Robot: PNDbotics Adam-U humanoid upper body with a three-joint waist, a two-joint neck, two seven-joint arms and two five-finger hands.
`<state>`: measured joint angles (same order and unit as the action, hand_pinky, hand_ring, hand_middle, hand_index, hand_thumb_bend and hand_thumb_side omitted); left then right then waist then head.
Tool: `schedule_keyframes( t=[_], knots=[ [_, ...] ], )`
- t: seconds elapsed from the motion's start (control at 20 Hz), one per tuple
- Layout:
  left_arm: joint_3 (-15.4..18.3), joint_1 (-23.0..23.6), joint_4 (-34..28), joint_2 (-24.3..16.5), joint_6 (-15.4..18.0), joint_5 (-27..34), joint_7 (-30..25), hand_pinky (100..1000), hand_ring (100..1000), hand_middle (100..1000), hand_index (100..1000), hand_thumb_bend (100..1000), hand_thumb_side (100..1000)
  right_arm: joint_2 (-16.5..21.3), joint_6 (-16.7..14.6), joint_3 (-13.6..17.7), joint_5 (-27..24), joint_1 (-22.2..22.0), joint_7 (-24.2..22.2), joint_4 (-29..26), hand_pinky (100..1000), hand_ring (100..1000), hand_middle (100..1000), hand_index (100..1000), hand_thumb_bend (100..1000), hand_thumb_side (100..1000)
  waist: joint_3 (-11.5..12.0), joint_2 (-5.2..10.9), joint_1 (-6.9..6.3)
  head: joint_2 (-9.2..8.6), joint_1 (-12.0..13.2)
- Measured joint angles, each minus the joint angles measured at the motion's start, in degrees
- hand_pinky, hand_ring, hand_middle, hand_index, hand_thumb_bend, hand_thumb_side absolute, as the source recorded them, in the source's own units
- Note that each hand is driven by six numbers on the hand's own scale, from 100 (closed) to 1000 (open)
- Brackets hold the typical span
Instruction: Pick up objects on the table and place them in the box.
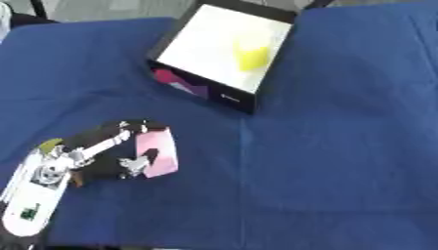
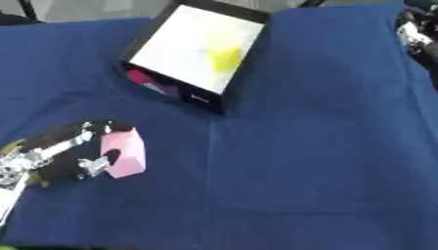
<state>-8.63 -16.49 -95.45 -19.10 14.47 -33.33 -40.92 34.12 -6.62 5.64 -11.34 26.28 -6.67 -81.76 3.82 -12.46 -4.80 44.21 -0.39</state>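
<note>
Currently the left hand (image 1: 107, 158) rests low on the blue table (image 1: 342, 146), fingers and thumb curled round a pink block (image 1: 160, 153). Well beyond it stands the black box (image 1: 224, 49), holding a yellow object (image 1: 251, 54). Only part of the right hand (image 2: 417, 34) shows at the upper right edge; its finger state cannot be told.

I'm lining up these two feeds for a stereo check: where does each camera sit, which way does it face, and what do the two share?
Left eye view: in the robot's head, looking down at the blue table; shows the left robot hand curled round a pink object.
Right eye view: same head, slightly to the right, facing down too; also shows part of the right robot hand at the upper right edge.
Shared: the box with a yellow object inside, the pink object and the left robot hand.
</note>
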Motion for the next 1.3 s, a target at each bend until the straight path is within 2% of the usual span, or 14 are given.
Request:
schedule_keyframes(
  t=[0.1, 0.3, 0.35, 0.4, 0.45, 0.5, 0.55, 0.65, 0.9, 1.3],
  knots=[
    [0.0, 0.0, 0.1, 0.0, 0.1, 0.0, -0.3, 1000, 918, 875, 965, 100, 889, 0.0, 0.0, 0.0, 0.0, 0.0, 0.0, 0.0, 1000, 1000, 1000, 894, 100, 470, 0.0, -0.10, 0.00, 0.00, 0.0],
    [0.0, 0.0, 0.4, 0.0, 0.1, 0.0, -1.1, 1000, 909, 875, 964, 100, 789, 0.1, 0.0, 0.0, 0.0, 0.0, 0.0, 0.0, 1000, 1000, 1000, 894, 100, 470, 0.0, -0.15, 0.00, 0.00, 0.0],
    [0.0, 0.0, 0.4, 0.0, 0.1, 0.1, -1.4, 1000, 905, 875, 965, 100, 725, 0.1, 0.0, 0.0, 0.0, 0.0, 0.0, 0.0, 1000, 1000, 1000, 894, 100, 470, 0.0, -0.15, 0.00, 0.00, 0.0],
    [0.0, 0.0, 0.5, 0.0, 0.0, 0.2, -1.8, 1000, 901, 874, 964, 100, 703, 0.1, 0.0, 0.0, 0.0, 0.0, 0.0, 0.0, 1000, 1000, 1000, 894, 100, 470, 0.0, -0.15, 0.00, 0.00, 0.0],
    [0.0, 0.0, 0.6, 0.0, -0.1, 0.5, -2.2, 1000, 884, 871, 960, 100, 611, 0.1, 0.0, 0.0, 0.0, 0.1, 0.0, 0.0, 1000, 1000, 1000, 894, 100, 470, -0.1, -0.15, 0.00, 0.00, 0.0],
    [0.0, 0.0, 0.7, 0.0, -0.2, 0.7, -2.6, 1000, 873, 869, 958, 100, 577, 0.1, 0.0, 0.1, -0.1, 0.1, 0.0, 0.0, 1000, 1000, 1000, 894, 100, 470, -0.1, -0.15, 0.00, 0.00, 0.0],
    [0.0, 0.0, 0.7, 0.0, -0.3, 1.0, -2.9, 992, 846, 861, 954, 100, 490, 0.1, 0.0, 0.1, -0.1, 0.2, 0.0, 0.0, 1000, 1000, 1000, 894, 100, 470, -0.1, -0.15, 0.00, 0.00, 0.0],
    [0.1, -0.1, 0.7, 0.1, -0.5, 1.3, -3.4, 962, 818, 854, 951, 100, 451, 0.1, 0.1, 0.3, -0.1, 0.2, 0.1, 0.0, 1000, 1000, 1000, 895, 100, 470, -0.1, -0.15, 0.00, 0.00, 0.0],
    [0.3, -0.1, 1.2, 0.5, -0.6, 1.3, -3.6, 945, 803, 851, 950, 100, 441, 0.1, 0.1, 0.3, -0.1, 0.2, 0.1, 0.0, 1000, 1000, 1000, 895, 100, 470, -0.1, -0.16, 0.00, 0.00, 0.0],
    [0.4, -0.3, 2.3, 0.6, -0.5, 1.1, -3.0, 833, 762, 839, 944, 100, 452, 0.1, 0.2, 0.4, -0.4, 0.3, 0.1, -0.2, 1000, 1000, 1000, 894, 100, 470, -0.3, -0.18, 0.00, 0.00, 0.0]
  ],
)
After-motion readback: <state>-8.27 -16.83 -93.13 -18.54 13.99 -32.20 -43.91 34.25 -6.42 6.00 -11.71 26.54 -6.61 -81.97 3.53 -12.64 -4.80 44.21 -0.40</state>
